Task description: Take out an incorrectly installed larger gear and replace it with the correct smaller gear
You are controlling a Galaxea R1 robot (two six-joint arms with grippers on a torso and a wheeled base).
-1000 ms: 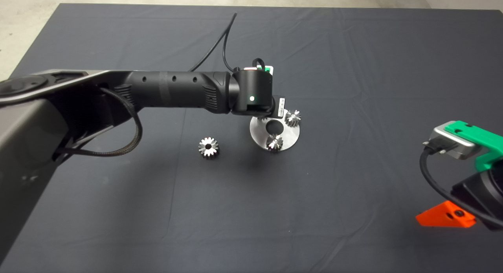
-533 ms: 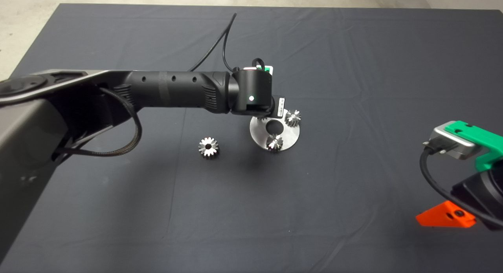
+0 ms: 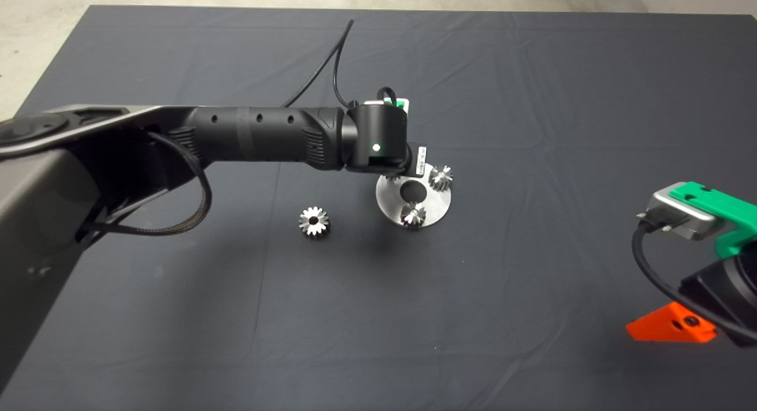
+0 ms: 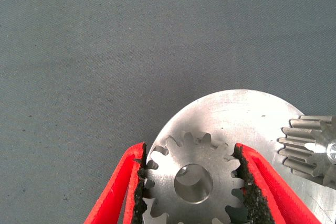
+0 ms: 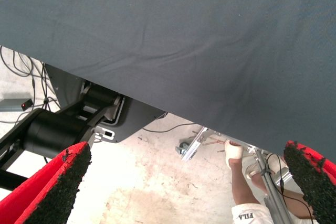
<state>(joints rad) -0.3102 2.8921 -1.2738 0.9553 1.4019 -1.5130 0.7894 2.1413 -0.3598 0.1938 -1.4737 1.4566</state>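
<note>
L claw (image 4: 190, 182) round smaller gear (image 4: 193, 179)

The shiny star-like larger gear (image 3: 313, 220) lies flat on the mat; the smaller gear (image 4: 193, 181) sits on the disc.

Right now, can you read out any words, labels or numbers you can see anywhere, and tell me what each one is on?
"FILA": on the white shorts of a person, seen beyond the dark mat in the right wrist view.
Small white printed label on the left gripper's body above the round silver steel plate: too small to read.
Nothing readable on the steel gears.
</note>
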